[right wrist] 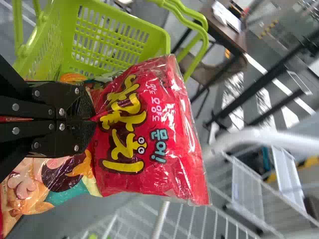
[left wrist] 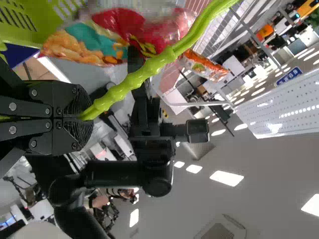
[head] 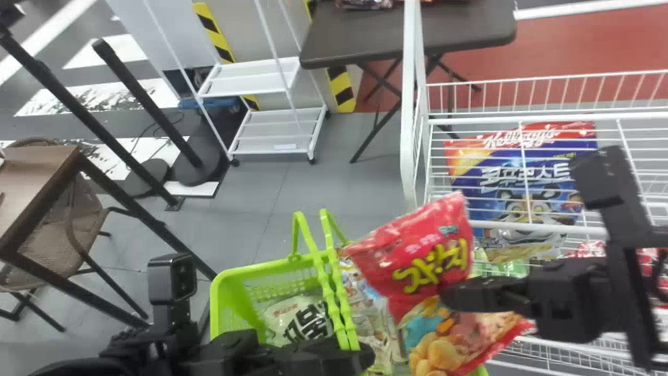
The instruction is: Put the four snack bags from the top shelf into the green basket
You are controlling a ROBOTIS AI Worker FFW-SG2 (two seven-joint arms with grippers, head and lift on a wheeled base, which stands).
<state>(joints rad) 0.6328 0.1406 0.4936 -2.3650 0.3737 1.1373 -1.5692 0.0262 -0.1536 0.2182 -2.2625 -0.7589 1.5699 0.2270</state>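
Note:
In the head view my right gripper [head: 464,295] is shut on a red snack bag [head: 422,250], held over the right side of the green basket [head: 255,271]. The right wrist view shows that gripper [right wrist: 92,119] pinching the middle of the red bag [right wrist: 149,134], beside the green basket [right wrist: 107,37]. My left gripper [head: 360,360] stands at the basket's front in the head view; in the left wrist view the gripper [left wrist: 84,115] is closed on the green handle [left wrist: 149,67]. Inside the basket lie a white bag [head: 300,318] and other packets [head: 365,303].
A white wire shelf [head: 417,130] rises on the right, with a blue cereal package [head: 522,183] and further packets on it. Behind stand a dark folding table [head: 365,36] and a white rolling rack [head: 276,130]. A brown table [head: 31,183] and chair are at the left.

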